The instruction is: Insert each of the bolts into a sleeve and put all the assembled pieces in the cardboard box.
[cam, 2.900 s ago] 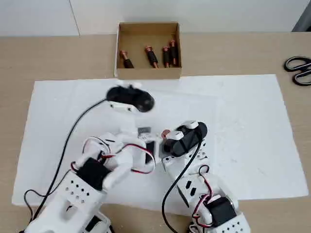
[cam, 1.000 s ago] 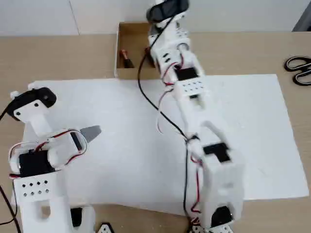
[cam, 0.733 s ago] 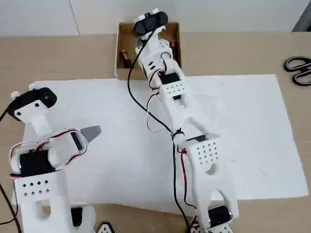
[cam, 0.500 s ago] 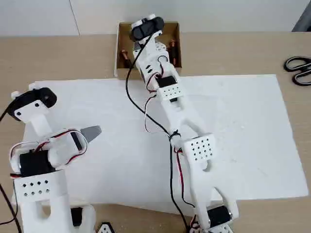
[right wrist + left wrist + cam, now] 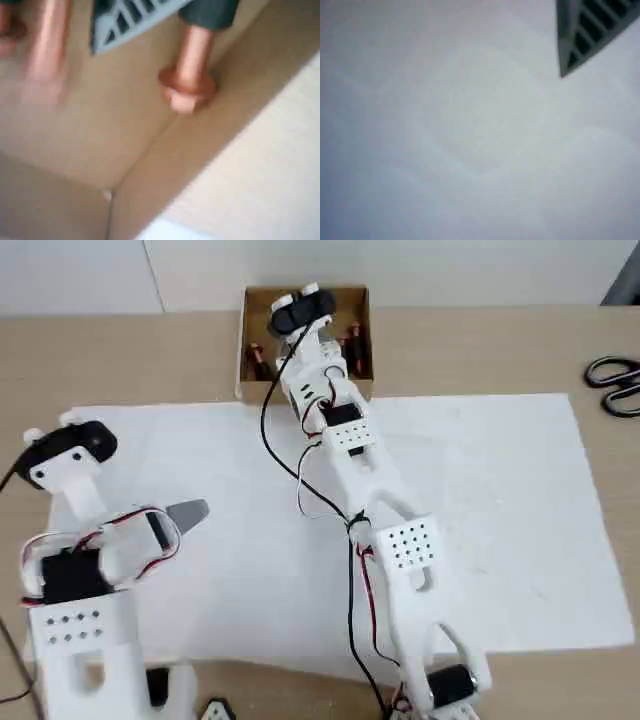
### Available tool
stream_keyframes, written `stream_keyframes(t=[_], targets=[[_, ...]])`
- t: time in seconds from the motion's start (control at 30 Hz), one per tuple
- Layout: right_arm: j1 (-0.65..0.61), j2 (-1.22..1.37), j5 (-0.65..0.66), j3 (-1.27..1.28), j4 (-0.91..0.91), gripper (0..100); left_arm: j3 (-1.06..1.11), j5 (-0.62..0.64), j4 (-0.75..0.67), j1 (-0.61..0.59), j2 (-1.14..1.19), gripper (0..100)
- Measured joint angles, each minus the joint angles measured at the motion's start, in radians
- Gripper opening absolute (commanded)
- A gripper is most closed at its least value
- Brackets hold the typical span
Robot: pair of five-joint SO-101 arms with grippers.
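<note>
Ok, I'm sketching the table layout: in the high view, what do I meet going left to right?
left arm → cardboard box → scissors

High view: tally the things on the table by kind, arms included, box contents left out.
Arms: 2
Box: 1
Paper sheet: 1
Scissors: 1
Total: 5
</note>
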Motion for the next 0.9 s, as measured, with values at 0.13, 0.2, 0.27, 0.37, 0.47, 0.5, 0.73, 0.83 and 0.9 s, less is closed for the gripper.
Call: stream_keyframes(t=[0.13,0.2,0.27,0.37,0.47,0.5,0.73,0.83,0.9], targets=[[0.000,0.000,0.000,-0.061,0.015,19.6,0.000,0.000,0.000,0.000,0.000,35],[0.000,0.000,0.000,-0.101,0.051,19.6,0.000,0.000,0.000,0.000,0.000,35],[0.000,0.000,0.000,-0.160,0.106,19.6,0.000,0.000,0.000,0.000,0.000,35],[0.011,0.000,0.000,-0.296,0.222,19.5,0.000,0.000,0.000,0.000,0.000,35],[0.026,0.000,0.000,-0.483,0.382,19.6,-0.003,0.000,0.005,0.000,0.000,35],[0.031,0.000,0.000,-0.554,0.445,19.6,-0.018,0.000,0.017,0.000,0.000,35],[0.031,-0.103,0.000,-0.663,0.821,19.6,-0.193,0.000,0.068,0.000,-0.002,35],[0.031,-0.272,0.000,-0.663,0.980,19.6,-0.253,0.000,0.071,0.000,-0.040,35],[0.028,-0.394,0.000,-0.671,1.088,19.6,-0.273,0.000,0.074,0.000,-0.095,35]])
